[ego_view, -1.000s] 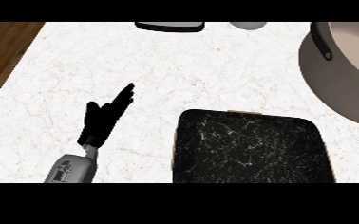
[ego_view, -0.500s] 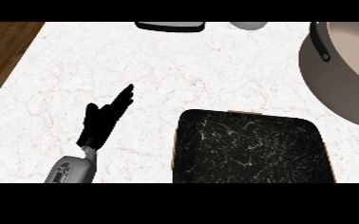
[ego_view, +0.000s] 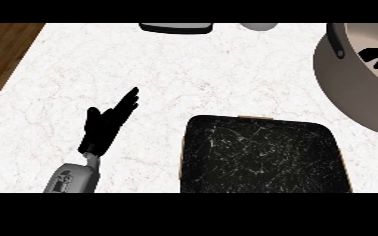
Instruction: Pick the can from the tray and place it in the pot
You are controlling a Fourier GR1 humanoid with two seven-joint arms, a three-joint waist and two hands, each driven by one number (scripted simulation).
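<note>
The tray (ego_view: pixel 266 155) at the counter's (ego_view: pixel 184 70) near edge shows no can. The pot (ego_view: pixel 347 75) sits at the right edge; black shapes just inside its rim cannot be identified. The left hand (ego_view: pixel 107 125) rests released, fingers straight. A can is likely light, stiff and slick, best held round its sides.

no readable text, label, brand, number or sign shows anywhere.

A white marble counter (ego_view: pixel 221 70) with faint reddish-grey veins fills nearly the whole view under even, soft light. At the upper left corner a strip of brown wooden floor (ego_view: pixel 15 45) shows past the counter's slanted left edge. A dark flat object (ego_view: pixel 176 27) and a small grey rounded object (ego_view: pixel 258 26) sit at the far edge.
</note>
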